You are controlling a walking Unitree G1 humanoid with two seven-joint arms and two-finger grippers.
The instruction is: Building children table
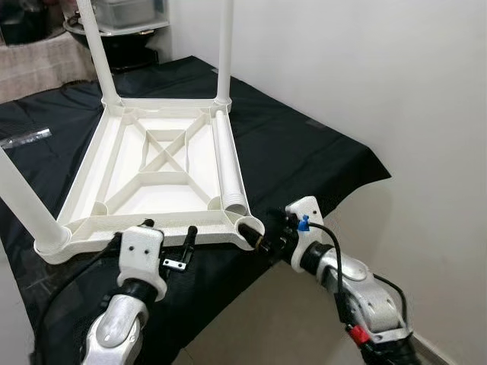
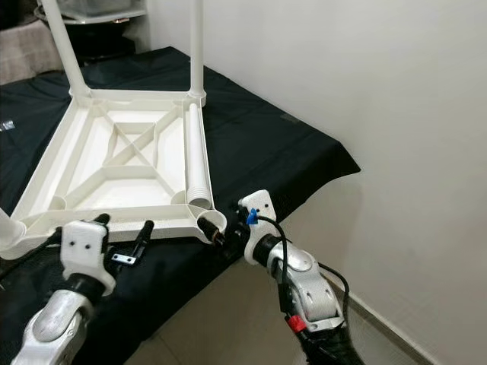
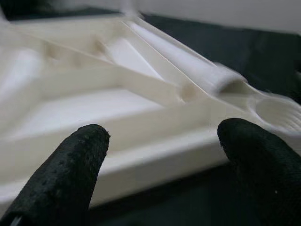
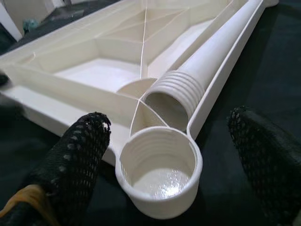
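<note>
1. Head views: upturned white tabletop [image 1: 163,163] on black cloth [image 1: 304,152]; three legs upright in corner sockets; loose leg [image 1: 228,160] lying inside along the 3 o'clock rail; empty socket [image 1: 249,226] at the 5 o'clock corner.
2. Left wrist view: left gripper [image 3: 162,160] spread wide, facing the near rail.
3. Right wrist view: right gripper [image 4: 171,155] spread, straddling the socket; probably light, stiff, slippery plastic; best gripped mid-shaft on the loose leg.

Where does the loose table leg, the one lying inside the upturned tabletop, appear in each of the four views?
Left eye view: loose leg lies along the tabletop's right rim.
Right eye view: right of centre, same rim, ribbed end nearest.
Left wrist view: blurred, beyond the left gripper.
Right wrist view: ribbed open end at centre, above the right gripper.
Shared landmark: empty corner socket beside that end.
</note>
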